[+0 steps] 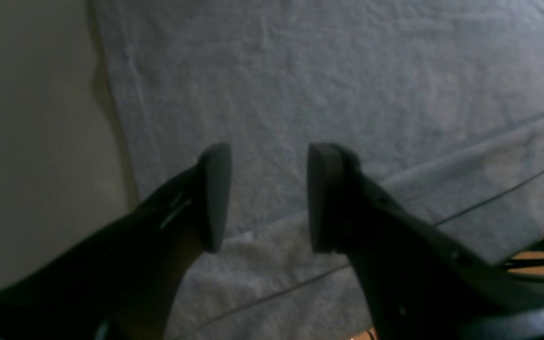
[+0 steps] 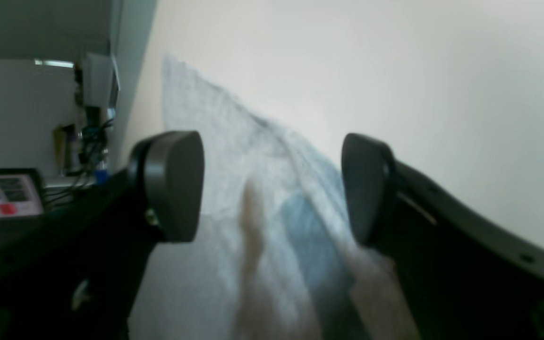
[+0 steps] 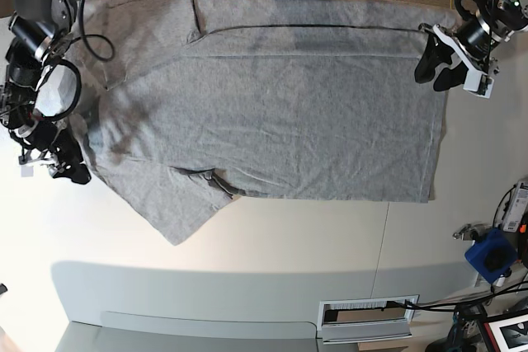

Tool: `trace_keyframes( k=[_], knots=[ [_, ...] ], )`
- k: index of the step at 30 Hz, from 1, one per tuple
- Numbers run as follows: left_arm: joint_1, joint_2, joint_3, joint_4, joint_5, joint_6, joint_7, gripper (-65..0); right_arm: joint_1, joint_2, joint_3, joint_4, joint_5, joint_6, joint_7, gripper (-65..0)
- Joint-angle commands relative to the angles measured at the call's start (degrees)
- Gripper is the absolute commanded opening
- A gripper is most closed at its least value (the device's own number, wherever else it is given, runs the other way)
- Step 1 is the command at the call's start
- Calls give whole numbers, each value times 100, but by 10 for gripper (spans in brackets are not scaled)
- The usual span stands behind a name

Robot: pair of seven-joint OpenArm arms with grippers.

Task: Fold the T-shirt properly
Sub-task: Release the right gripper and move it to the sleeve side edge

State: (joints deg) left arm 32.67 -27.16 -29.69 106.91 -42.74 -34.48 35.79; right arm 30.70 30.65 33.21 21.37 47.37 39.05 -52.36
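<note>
- Garments: one grey T-shirt (image 3: 313,113), with one sleeve (image 3: 177,212) clearly distinguishable at the near side.
- Robot arms: two, one left arm (image 3: 495,6) and one right arm (image 3: 37,47).
- Grippers: two, namely one left gripper (image 1: 269,198) and one right gripper (image 2: 272,186).
- Gripper fingers: four in total, two observed per wrist view.
- Work surfaces: one pale table (image 3: 272,241).
- Blue objects, base view: one blue block-like part (image 3: 492,255), type undetermined.
- White-framed rectangular fixtures: one (image 3: 367,331).
</note>
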Motion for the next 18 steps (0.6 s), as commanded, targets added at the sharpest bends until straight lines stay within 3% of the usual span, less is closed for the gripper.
trace_keyframes(
  k=[1, 4, 6, 18],
  knots=[
    [2, -90, -48, 83, -101, -9, -103, -378, 184, 190, 11, 103, -114, 95, 291, -207],
    [2, -92, -48, 83, -101, -9, -66, -377, 184, 170, 11, 103, -1043, 95, 887, -207],
    [-2, -92, -48, 83, -103, -11, -68, -377, 181, 133, 11, 103, -1360, 95, 994, -208],
    [-31, -90, -48, 83, -101, -9, -68, -377, 181, -271, 11, 103, -1379, 95, 846, -208]
  ],
)
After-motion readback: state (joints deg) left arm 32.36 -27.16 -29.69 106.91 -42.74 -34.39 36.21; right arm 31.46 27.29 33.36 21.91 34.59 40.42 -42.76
